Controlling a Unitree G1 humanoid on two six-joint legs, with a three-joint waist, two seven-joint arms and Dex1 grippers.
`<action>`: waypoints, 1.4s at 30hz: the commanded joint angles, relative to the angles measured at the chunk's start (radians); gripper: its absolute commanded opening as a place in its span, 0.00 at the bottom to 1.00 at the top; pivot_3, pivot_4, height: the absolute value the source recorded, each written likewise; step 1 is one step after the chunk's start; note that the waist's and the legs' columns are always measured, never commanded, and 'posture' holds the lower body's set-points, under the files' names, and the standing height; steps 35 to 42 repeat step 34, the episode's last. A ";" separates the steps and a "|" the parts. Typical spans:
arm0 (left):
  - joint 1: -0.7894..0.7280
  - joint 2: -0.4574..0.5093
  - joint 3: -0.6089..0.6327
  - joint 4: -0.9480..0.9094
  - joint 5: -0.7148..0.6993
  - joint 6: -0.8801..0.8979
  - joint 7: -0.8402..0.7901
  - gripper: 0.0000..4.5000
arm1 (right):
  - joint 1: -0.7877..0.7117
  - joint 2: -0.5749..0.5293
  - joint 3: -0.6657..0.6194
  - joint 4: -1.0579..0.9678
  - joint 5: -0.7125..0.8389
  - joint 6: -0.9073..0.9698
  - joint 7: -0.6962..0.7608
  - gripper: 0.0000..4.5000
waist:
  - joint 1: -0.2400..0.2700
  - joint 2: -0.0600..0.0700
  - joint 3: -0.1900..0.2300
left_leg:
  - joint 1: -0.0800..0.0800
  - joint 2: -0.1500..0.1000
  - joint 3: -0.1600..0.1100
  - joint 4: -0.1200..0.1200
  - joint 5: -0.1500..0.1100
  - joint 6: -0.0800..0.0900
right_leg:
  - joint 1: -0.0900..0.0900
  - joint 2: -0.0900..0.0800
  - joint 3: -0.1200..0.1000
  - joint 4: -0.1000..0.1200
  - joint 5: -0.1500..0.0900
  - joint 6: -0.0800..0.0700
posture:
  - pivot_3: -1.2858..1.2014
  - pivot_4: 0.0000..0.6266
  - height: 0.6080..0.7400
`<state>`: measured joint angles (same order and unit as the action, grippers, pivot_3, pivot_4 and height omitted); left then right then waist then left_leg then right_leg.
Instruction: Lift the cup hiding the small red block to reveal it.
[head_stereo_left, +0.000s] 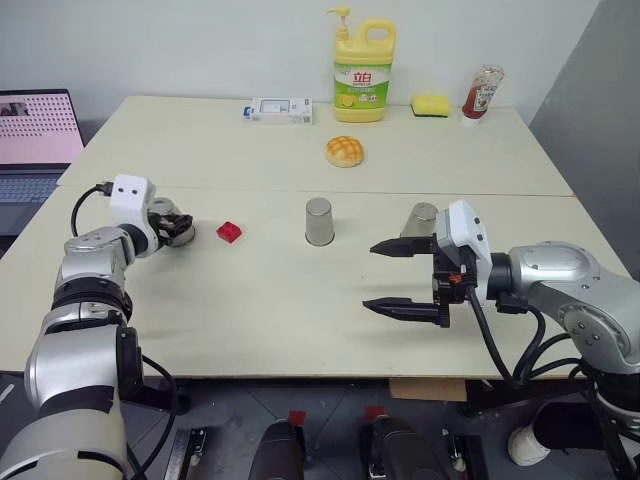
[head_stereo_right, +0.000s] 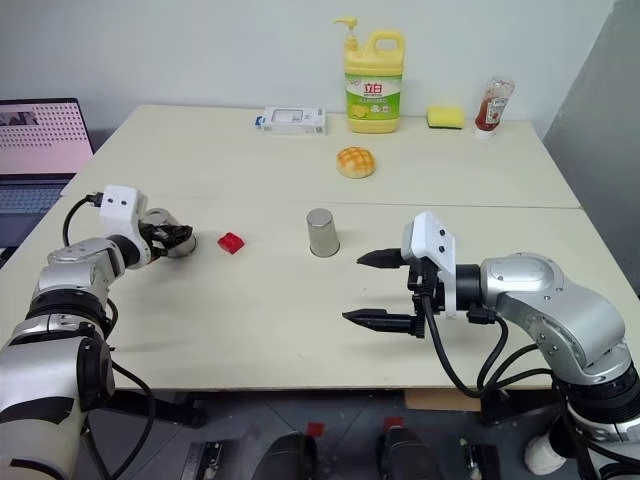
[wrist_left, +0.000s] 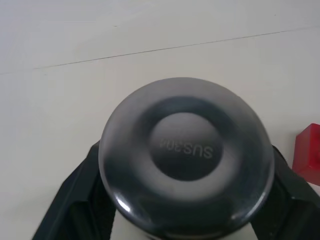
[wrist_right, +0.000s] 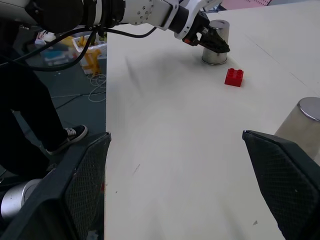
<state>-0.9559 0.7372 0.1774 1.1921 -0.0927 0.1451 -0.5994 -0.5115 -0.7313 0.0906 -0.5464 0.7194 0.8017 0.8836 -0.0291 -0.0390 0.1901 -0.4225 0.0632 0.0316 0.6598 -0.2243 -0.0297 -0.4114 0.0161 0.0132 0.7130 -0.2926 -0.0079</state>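
You are looking at a cream table where the small red block already lies uncovered, in the open near the robot's left side. Just beside it, toward the table's left edge, stands the cup that your left gripper reaches, mouth down on the table according to the right wrist view. In the left wrist view the black fingers flank the cup's sides with its stamped base facing the camera; whether they press on the metal or have let go, you cannot tell.

Your right gripper hovers above the table's near right part, its two fingers spread well apart and holding nothing. Behind it stands a second steel cup, and a third steel cup stands upside down at the table's middle; both look untouched.

At the far edge you see a yellow dish-soap bottle, a yellow sponge, a white-capped sauce bottle and a white box, with a round bun a little nearer. A laptop sits off to the left.

Judging from this, the reveal is essentially done: the block is exposed and the cup has been set aside. What is left, at most, is for you to free the left gripper and draw it clear.
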 joint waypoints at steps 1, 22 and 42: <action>-0.023 0.018 0.035 -0.010 -0.024 0.011 -0.012 0.96 | 0.007 -0.002 -0.024 -0.035 0.004 -0.013 -0.009 1.00 | 0.000 0.000 0.000 | 0.000 0.000 0.000 0.000 0.000 0.000 | 0.000 0.000 0.000 0.000 0.000 0.000 | 0.52 0.24 1.00; 0.290 0.279 0.011 -0.808 -0.138 0.239 -0.482 0.99 | 0.062 -0.021 -0.089 -0.016 -0.019 -0.069 -0.031 1.00 | -0.005 0.000 0.000 | 0.002 0.002 0.000 0.000 0.000 0.000 | 0.000 0.000 0.003 0.001 0.000 0.000 | 0.52 0.24 1.00; 0.606 0.393 0.100 -1.091 -0.257 0.372 -0.619 0.99 | 0.065 -0.121 -0.162 0.067 0.002 -0.053 0.057 1.00 | 0.000 0.000 0.000 | 0.004 0.003 -0.001 -0.001 0.000 0.000 | 0.001 -0.002 0.003 0.001 -0.001 -0.001 | 0.52 0.24 1.00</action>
